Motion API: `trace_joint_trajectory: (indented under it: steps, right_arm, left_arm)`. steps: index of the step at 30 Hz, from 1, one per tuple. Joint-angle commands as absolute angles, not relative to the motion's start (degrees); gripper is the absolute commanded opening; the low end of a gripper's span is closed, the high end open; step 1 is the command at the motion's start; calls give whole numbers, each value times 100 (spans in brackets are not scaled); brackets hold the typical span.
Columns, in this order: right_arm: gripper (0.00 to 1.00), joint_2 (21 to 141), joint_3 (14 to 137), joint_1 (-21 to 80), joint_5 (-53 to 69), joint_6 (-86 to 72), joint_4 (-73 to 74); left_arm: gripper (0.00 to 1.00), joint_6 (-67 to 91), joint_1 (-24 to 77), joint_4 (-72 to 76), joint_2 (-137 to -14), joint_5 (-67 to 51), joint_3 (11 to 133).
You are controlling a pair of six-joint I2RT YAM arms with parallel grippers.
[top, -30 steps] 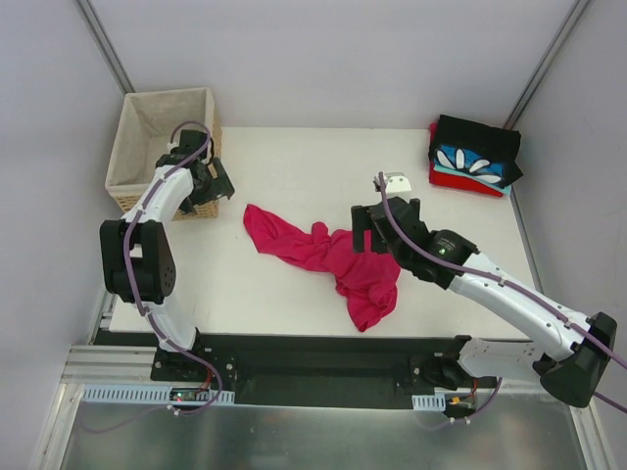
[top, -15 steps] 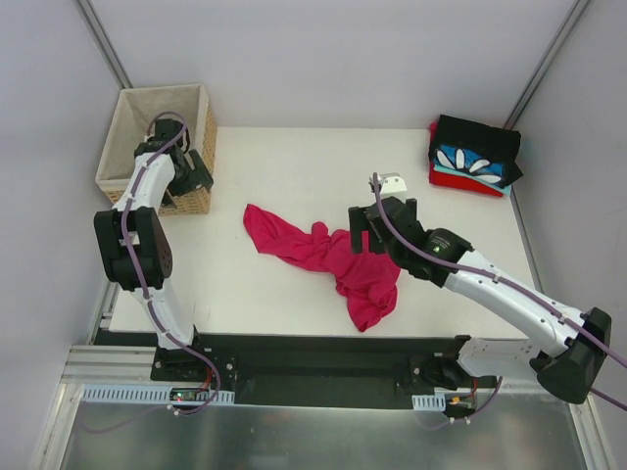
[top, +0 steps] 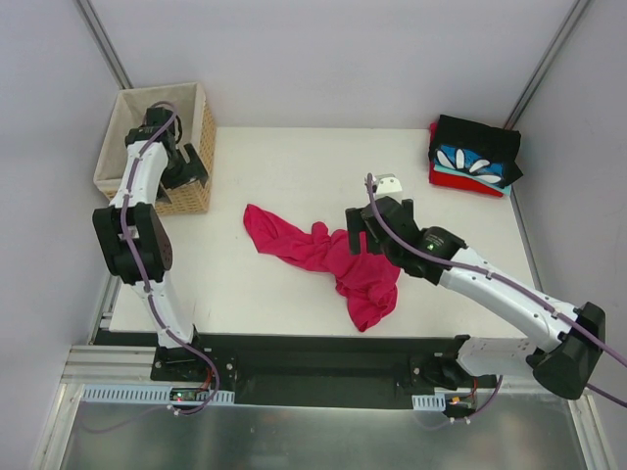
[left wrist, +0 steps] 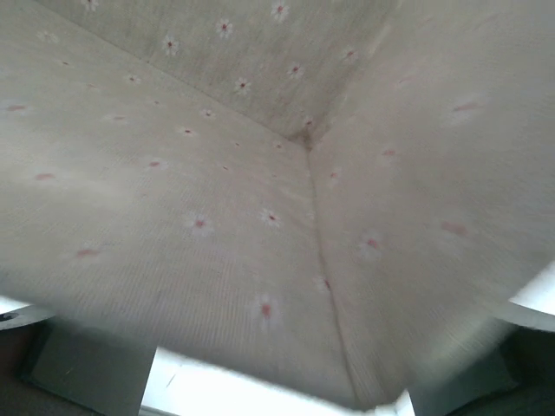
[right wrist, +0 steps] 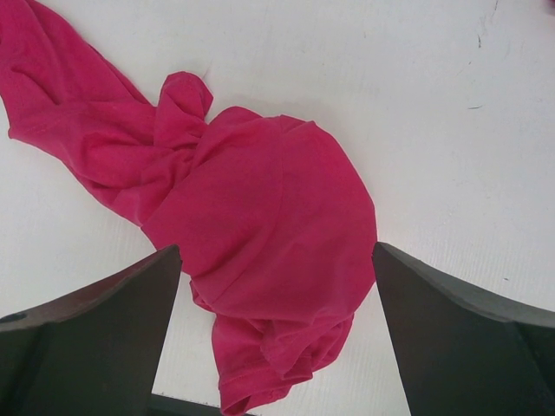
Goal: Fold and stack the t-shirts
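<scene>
1. Hovers high over the crumpled pink t-shirt (top: 323, 257) at mid-table: right gripper (right wrist: 276, 250) spread wide, clamped on nothing. Risks closing on the thick bunch directly below, which would lift a wad and not an edge.
2. Risks pinching 2 or more layers at once, since the cloth to the left of the bunch lies twisted into a knot-like fold. Cannot tell hem from collar or sleeve here.
3. Leaves the spreading to 1 arm. Left gripper (top: 162, 137) is at the basket's near rim, fingers likewise wide apart and empty, well apart from the shirt. A pull from 1 grip would likely slide the cloth across the table (top: 294, 166) without opening it.
4. May snag the flowered lining (left wrist: 260, 217) on moving away from the basket, tugging the basket along at the far-left corner.
5. May trail cloth over the table's near edge, since the shirt's nearest end lies close to it.
6. Could skew the stack of folded t-shirts (top: 475, 157) at the far-right corner if a loose, lumpy fold lands on it.
</scene>
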State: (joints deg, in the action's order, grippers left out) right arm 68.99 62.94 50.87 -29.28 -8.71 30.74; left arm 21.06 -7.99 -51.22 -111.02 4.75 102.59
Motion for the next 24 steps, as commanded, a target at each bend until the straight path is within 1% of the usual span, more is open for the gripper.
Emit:
trace_joint_trajectory:
  steps: [1,5,6,8,9,11,12,15,16,22,24]
  right_arm:
    - [97,7005,6618,5115,-2883,-905,3164]
    - [97,7022,6846,5115,-3163,-809,3435]
    - [96,7040,6890,5107,-3355,-739,3480]
    - [97,7058,6926,5098,-3576,-677,3594]
    - [96,7075,6978,5080,-3803,-625,3647]
    - [96,7084,6987,4958,-3919,-606,3787]
    - [97,7084,6996,4887,-3946,-633,3858]
    - [97,7032,6847,4589,-3850,-782,4043]
    - [97,7014,6681,4449,-3806,-843,4043]
    - [97,7031,5969,4307,-3156,-1125,3807]
    - [97,7198,5854,4307,-2875,-1283,3771]
  left_arm:
    - [99,2250,-757,-4377,-9968,624,9722]
    - [99,2250,-327,-4281,-9134,510,8748]
    - [99,2259,-247,-4237,-8758,475,8589]
    - [99,2311,-89,-4166,-8395,283,8255]
    - [99,2338,130,-4140,-8054,159,8166]
    - [99,2408,420,-4113,-7745,-156,7921]
    - [99,2460,779,-4096,-7465,-219,7823]
    - [99,2645,1369,-4043,-7077,-133,7402]
    - [99,2715,1719,-3999,-6997,-80,7270]
    - [99,3163,2503,-3552,-6645,342,5944]
    - [99,3269,2645,-3376,-6627,404,5714]
